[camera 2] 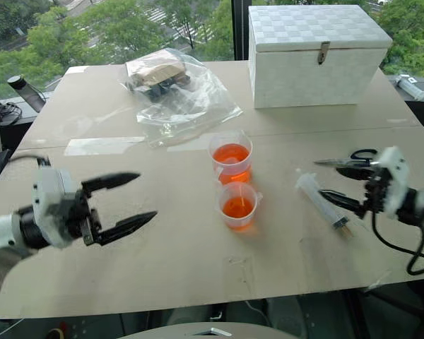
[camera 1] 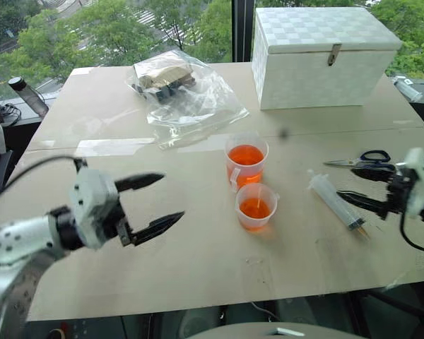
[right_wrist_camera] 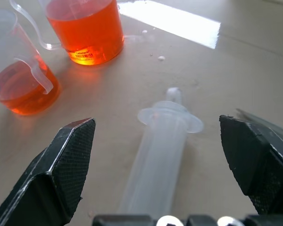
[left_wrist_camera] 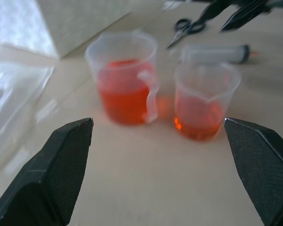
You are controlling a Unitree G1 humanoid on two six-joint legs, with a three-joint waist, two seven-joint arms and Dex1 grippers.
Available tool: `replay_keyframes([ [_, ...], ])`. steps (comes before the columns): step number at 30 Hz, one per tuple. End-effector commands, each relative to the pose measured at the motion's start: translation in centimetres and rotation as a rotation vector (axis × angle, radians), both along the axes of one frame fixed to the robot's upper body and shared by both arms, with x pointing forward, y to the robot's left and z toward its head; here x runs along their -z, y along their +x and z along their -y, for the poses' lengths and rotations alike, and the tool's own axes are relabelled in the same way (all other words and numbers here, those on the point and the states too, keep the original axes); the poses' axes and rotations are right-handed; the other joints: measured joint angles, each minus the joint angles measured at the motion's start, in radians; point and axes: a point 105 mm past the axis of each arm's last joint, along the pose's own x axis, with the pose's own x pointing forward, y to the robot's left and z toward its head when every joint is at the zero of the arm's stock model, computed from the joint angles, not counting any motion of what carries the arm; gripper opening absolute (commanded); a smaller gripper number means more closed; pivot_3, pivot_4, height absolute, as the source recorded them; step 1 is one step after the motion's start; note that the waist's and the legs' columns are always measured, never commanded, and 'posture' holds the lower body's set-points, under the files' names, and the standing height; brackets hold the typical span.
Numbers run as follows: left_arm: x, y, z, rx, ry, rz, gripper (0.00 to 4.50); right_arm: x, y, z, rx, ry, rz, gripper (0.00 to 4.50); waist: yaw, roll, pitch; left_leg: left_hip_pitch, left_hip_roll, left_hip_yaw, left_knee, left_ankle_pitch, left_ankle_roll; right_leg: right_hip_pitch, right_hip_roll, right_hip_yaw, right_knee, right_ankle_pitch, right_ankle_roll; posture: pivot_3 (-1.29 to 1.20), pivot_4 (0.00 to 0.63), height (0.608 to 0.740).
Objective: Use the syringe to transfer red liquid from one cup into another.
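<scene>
The syringe (camera 1: 337, 202) lay on the bench (camera 1: 198, 261) beside the two cups of red liquid (camera 1: 246, 155). Both tools, left (camera 1: 150, 205) and right (camera 1: 360, 185), hung open and empty.

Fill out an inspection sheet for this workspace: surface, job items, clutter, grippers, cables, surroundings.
Surface: tan table, a few small droplets near the cups.
Job items: taller cup and shorter cup stand close together mid-table, both holding red liquid; syringe lies flat to their right, untouched.
Clutter: scissors beside the syringe; clear plastic bag with dark contents at the back; white box, lid shut.
Grippers: left gripper open, facing the cups; right gripper open, over the syringe's tip end.
Cables: black cable at the right wrist.
Surroundings: window with trees behind; bottle on a side ledge.
</scene>
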Motion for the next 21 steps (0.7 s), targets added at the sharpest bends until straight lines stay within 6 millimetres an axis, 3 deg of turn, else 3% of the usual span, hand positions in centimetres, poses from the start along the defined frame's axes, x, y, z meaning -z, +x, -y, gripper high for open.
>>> replay_keyframes([
  [1, -1.4, -0.5, 2.0, 0.106, 0.051, -0.046, 4.50, 0.1, 0.5, -0.5, 0.052, -0.117, -0.127, 4.47, -0.003, 0.001, 0.001, -0.001, 0.000, 0.000, 0.000, 0.001, -0.001, 0.000, 0.000, 0.000, -0.001, 0.000, 0.000, 0.00, 0.150, 0.740],
  [4, -2.4, -0.7, 3.3, 0.194, 0.121, -0.041, 4.50, 1.2, 1.0, -0.4, 0.109, -0.261, -0.229, 4.47, -0.004, 0.001, 0.002, -0.002, -0.001, 0.000, 0.000, 0.003, -0.004, -0.002, 0.000, 0.000, -0.001, 0.000, 0.000, 0.00, 0.150, 0.740],
  [9, -3.3, -1.0, 4.5, 0.296, 0.182, -0.040, 4.50, 1.8, 2.4, -1.6, 0.138, -0.344, -0.306, 4.47, -0.007, 0.001, 0.003, -0.007, -0.001, 0.002, 0.000, 0.003, -0.004, -0.009, 0.003, 0.002, 0.002, 0.000, 0.000, 0.00, 0.150, 0.740],
  [15, -3.7, -0.3, 4.5, 0.284, 0.245, -0.033, 4.50, 2.4, 3.9, -3.7, 0.169, -0.371, -0.351, 4.47, -0.007, 0.000, 0.004, -0.015, -0.001, 0.002, 0.003, 0.004, -0.005, -0.016, 0.006, 0.001, 0.004, 0.000, 0.001, 0.00, 0.150, 0.740],
  [18, -5.2, -0.3, 4.7, 0.294, 0.179, -0.039, 4.50, 2.6, 4.1, -3.6, 0.191, -0.423, -0.364, 4.47, -0.006, -0.002, 0.004, -0.016, -0.001, 0.001, 0.004, 0.004, -0.005, -0.016, 0.006, 0.001, 0.004, 0.000, 0.001, 0.00, 0.150, 0.740],
  [21, -5.7, -0.5, 4.8, 0.305, 0.159, -0.054, 4.50, 2.3, 4.6, -3.6, 0.211, -0.434, -0.356, 3.64, -0.006, -0.003, 0.004, -0.016, -0.001, 0.001, 0.005, 0.004, -0.005, -0.016, 0.006, 0.001, 0.005, 0.000, 0.002, 0.00, 0.150, 0.740],
])
